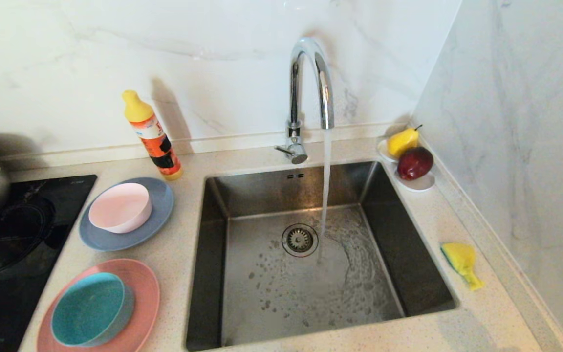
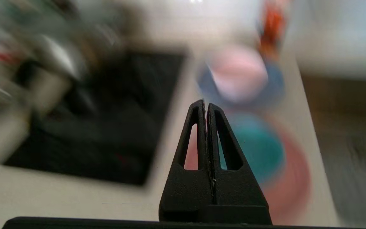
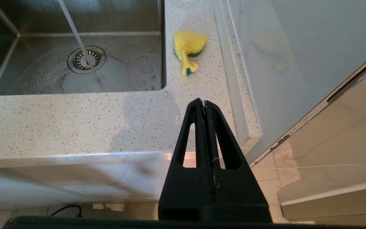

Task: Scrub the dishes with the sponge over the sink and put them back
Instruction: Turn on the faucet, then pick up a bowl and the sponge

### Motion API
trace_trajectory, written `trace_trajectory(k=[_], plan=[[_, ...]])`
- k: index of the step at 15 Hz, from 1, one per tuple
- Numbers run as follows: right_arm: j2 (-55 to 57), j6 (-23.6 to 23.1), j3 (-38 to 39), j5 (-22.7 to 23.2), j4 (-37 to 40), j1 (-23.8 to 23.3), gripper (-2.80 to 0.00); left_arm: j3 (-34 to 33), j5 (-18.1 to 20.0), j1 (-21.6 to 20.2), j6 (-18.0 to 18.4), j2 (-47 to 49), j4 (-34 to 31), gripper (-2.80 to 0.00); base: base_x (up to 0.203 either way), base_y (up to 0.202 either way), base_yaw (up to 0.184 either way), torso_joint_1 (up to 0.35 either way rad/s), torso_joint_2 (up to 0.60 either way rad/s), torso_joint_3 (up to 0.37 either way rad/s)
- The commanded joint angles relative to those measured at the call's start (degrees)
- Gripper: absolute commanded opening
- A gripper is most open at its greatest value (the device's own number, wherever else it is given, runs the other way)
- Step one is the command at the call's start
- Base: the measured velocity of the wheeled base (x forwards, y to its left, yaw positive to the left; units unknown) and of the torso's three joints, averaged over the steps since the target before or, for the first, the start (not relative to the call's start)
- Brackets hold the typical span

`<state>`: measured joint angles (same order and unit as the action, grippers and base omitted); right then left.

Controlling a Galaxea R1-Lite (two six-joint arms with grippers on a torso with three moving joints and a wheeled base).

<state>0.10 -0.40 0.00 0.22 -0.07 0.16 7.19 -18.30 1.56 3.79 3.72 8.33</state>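
Nearest us: our left hand [image 2: 206, 106], black fingers pressed together and holding nothing, hangs above the teal bowl [image 2: 259, 149] that sits in the larger salmon-pink plate [image 2: 292, 187].
Right hand: our right hand [image 3: 204, 103] is also pressed shut and empty, parked out past the front edge of the speckled stone table [image 3: 75, 127], apart from the sponge.
Risk, grip: we judge that a shut hand cannot take a bowl rim; unless it spreads first it may shove the teal bowl across the plate.
Risk, stack: each bowl rests inside a plate, so lifting a plate first could tip its bowl off.
Risk, water: the chrome gooseneck faucet [image 1: 311, 88] is running into the square brushed-steel sink [image 1: 242, 195], and wet dishes may slip from our fingers.
Dishes: a pale pink bowl [image 1: 121, 207] sits on the grey-blue plate [image 1: 162, 205], left of the sink; the teal bowl and salmon plate lie nearer us on the same side. All four look smooth and glossy.
Sponge: the small yellow sponge with a green scouring layer [image 1: 462, 261] lies crumpled and twisted on the table right of the sink, untouched.
Beside the dishes: an orange detergent bottle with a yellow cap [image 1: 153, 137] stands just behind the grey-blue plate.
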Motion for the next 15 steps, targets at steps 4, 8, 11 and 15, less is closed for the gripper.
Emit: trace_trajectory(k=[4,8,11,15], plan=[[0.0,0.0,0.0,0.0,0.0,0.0,-2.80,-6.2,20.2,-1.0,-1.8,-3.8,-8.2,-2.80,0.000,0.000,0.000,0.000,0.00,0.000],[0.0,0.0,0.0,0.0,0.0,0.0,-2.80,-7.2,18.5,-1.0,-3.4,-3.8,-8.2,-2.80,0.000,0.000,0.000,0.000,0.00,0.000],[-0.1,-0.1,0.0,0.0,0.0,0.0,-2.80,-7.2,18.5,-1.0,-3.5,-3.8,-8.2,-2.80,0.000,0.000,0.000,0.000,0.00,0.000],[0.0,-0.1,0.0,0.0,0.0,0.0,-2.80,-7.2,18.5,-1.0,-3.5,-3.8,-8.2,-2.80,0.000,0.000,0.000,0.000,0.00,0.000]])
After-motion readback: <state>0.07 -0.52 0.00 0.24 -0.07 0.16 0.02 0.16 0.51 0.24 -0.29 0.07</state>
